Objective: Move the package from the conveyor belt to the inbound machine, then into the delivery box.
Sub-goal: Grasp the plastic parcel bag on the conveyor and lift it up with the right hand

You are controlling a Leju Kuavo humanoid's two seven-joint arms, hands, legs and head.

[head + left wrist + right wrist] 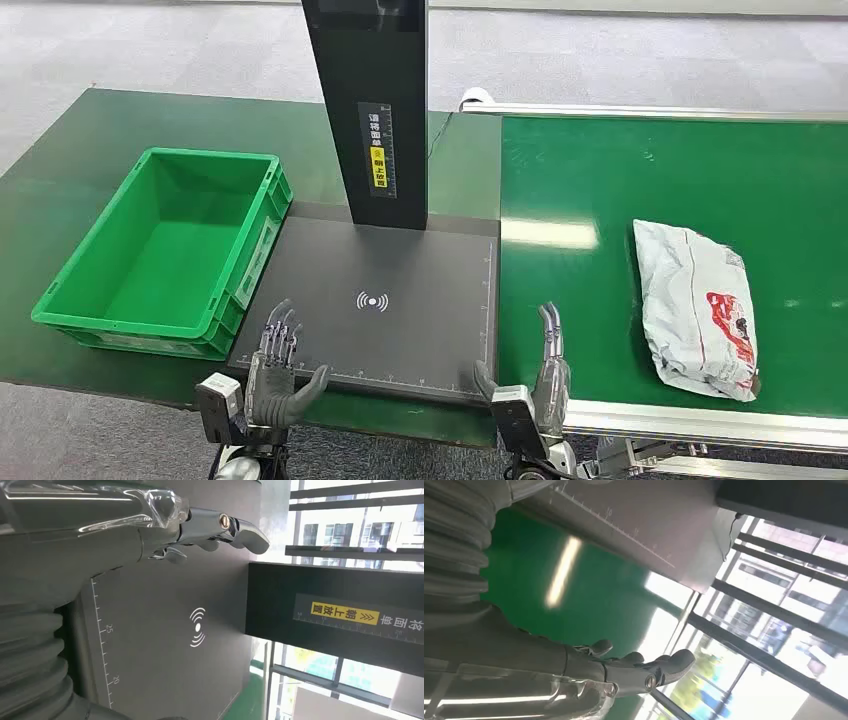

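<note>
Package (697, 307) lies flat on the belt (600, 180), well right of my empty, spread right hand (545, 365); I am not touching it. Left hand (280, 375) hangs released.

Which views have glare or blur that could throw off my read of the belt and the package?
Head view: sharp, with one bright lamp reflection on the conveyor belt, clear of the package. Right wrist view: the same streak glares on the belt, the windows beyond are blown out, and the whole frame is soft. Left wrist view: the scanner plate is crisp, the windows bright.
</note>
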